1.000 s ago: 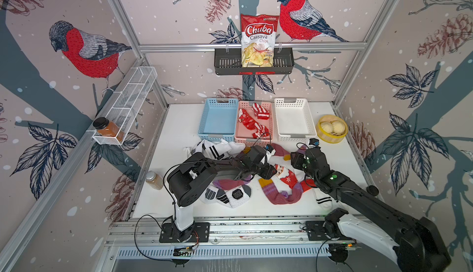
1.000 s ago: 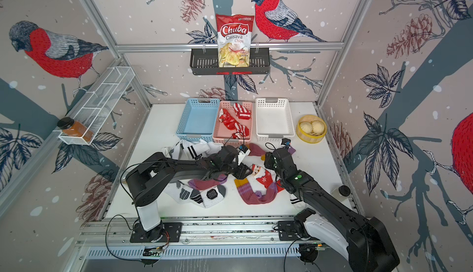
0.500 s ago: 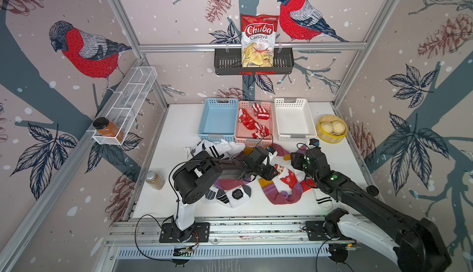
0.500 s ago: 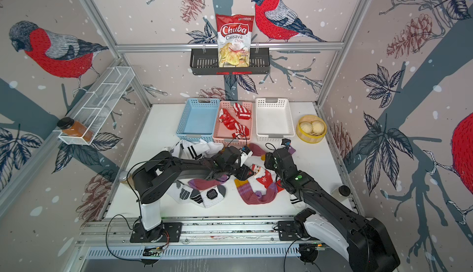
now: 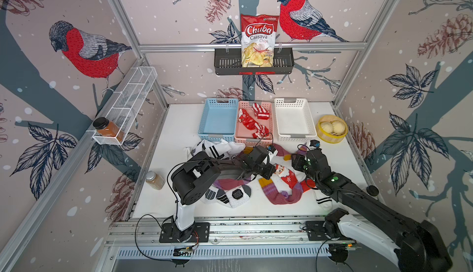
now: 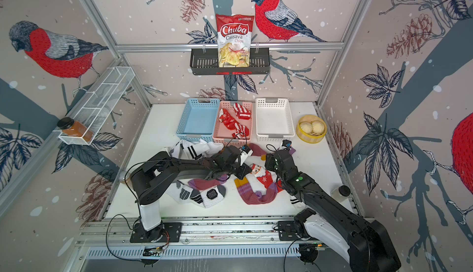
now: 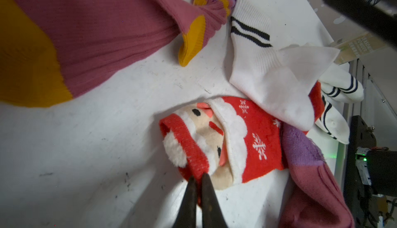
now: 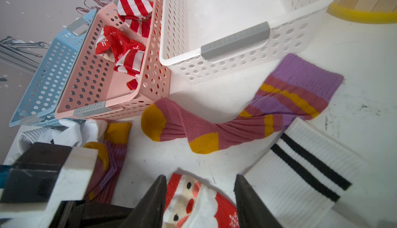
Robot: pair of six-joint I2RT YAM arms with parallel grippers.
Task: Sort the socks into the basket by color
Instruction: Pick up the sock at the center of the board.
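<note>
two black arms with white lower links, mounted on a metal rail (image 5: pixel 256 228)
the left arm (image 5: pixel 194 178) and right arm (image 5: pixel 358 196) are matt black, built of rounded joint housings and slim links; each has a glossy white lower link (image 5: pixel 184 214) above a flat black base plate (image 5: pixel 183 232). thin black cables (image 5: pixel 143 229) loop out from the bases, with red and other coloured wires beside the left one. a green light (image 5: pixel 333 180) glows on the right arm. a white-faced camera block (image 6: pixel 247 151) with its own cable sits at the left wrist. the left gripper (image 7: pixel 198 175) and right gripper (image 8: pixel 199 177) have dark, tapering fingers (image 8: pixel 150 205).
</note>
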